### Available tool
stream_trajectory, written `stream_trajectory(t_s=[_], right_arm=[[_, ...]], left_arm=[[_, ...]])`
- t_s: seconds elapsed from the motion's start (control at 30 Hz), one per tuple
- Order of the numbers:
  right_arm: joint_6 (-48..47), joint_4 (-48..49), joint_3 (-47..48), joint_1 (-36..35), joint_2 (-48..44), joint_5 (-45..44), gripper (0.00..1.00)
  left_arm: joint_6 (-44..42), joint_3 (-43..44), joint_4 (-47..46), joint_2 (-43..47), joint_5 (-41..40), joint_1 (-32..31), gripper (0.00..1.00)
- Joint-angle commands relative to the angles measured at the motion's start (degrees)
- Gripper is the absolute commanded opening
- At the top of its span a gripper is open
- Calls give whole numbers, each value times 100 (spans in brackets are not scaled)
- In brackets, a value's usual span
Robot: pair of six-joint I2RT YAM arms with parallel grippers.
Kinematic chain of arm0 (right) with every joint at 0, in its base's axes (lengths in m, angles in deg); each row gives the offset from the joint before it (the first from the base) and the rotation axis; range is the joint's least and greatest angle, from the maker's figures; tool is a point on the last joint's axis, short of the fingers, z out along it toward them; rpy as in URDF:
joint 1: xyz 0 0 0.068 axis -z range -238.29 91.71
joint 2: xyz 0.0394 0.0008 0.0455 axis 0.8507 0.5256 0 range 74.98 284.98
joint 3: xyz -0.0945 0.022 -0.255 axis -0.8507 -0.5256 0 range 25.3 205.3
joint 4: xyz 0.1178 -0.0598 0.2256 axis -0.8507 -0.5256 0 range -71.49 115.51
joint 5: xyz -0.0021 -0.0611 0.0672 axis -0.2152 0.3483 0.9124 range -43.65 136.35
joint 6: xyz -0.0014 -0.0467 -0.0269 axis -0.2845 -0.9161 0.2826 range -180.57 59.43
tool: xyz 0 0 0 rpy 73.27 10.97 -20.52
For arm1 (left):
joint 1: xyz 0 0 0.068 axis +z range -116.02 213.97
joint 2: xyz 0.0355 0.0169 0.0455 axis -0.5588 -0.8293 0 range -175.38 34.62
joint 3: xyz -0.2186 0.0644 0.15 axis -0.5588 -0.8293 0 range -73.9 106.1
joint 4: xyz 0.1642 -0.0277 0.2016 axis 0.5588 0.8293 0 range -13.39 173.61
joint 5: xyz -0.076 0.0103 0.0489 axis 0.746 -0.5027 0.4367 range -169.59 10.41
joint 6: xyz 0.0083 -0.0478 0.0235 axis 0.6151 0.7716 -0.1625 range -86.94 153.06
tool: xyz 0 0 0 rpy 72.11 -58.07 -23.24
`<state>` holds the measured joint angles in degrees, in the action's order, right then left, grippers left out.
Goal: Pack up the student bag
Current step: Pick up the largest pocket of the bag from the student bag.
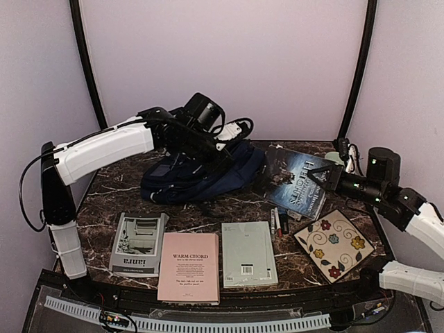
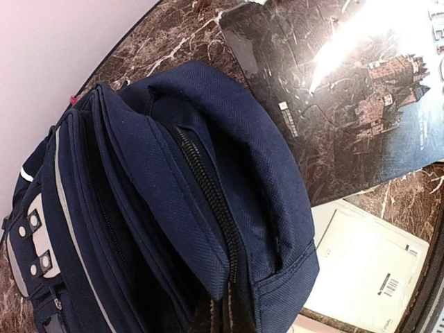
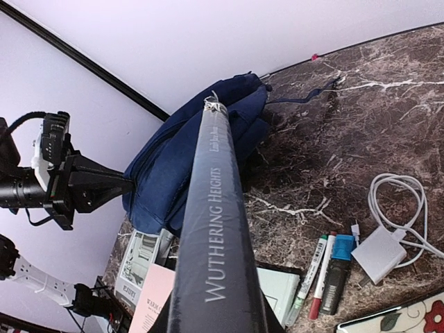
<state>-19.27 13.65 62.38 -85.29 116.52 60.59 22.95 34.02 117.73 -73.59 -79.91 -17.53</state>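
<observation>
On the left, the left gripper point(image 1: 211, 149) has its jaws together at the top of the student bag point(image 1: 201, 179). I cannot tell if fabric is pinched. The bag lies at the back of the marble table point(image 1: 111, 189), left of the centre. Right of it, the dark book "Wuthering Heights" point(image 1: 297, 182) is tilted, just beside the bag. The right gripper point(image 1: 331, 179) is clamped on the book's right edge.
</observation>
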Motion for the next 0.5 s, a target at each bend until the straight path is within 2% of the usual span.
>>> stream_trajectory(t_s=[0.0, 0.1, 0.23, 0.27, 0.37, 0.47], right_arm=[[190, 691, 318, -15, -175, -289, 0], [-95, 28, 562, -16, -369, -805, 0], [-300, -339, 579, -15, -550, -1135, 0], [-318, -373, 574, -15, -550, -1162, 0], [-359, -355, 557, -15, -493, -1151, 0], [-436, -326, 609, -15, -404, -1051, 0]], left_arm=[[-144, -456, -548, 226, 616, -119, 0], [-265, -905, -216, 233, 934, -183, 0], [-509, -1357, 208, 216, 1602, -291, 1], [-623, -1372, 305, 174, 1653, -343, 9], [-859, -1184, 559, 14, 1613, -427, 43], [-913, -1074, 371, -2, 1227, -415, 62]])
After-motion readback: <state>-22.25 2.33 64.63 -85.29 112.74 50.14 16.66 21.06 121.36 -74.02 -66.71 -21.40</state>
